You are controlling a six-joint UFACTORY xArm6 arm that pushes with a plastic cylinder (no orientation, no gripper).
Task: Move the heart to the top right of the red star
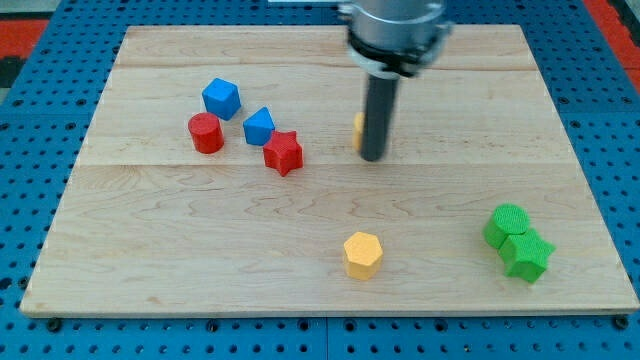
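The red star point(284, 152) lies left of the board's middle. A yellow block point(357, 130), mostly hidden behind my rod, sits to the star's right; its shape cannot be made out. My tip point(372, 157) rests on the board right against that yellow block's right side, well right of the red star. A blue block point(259, 126) touches the star's upper left.
A blue cube point(221, 97) and a red cylinder point(206, 132) lie left of the star. A yellow hexagon point(362, 254) sits near the view's bottom. Two green blocks point(508, 224) point(527, 256) sit together at the bottom right. The wooden board point(150, 250) ends on a blue pegboard.
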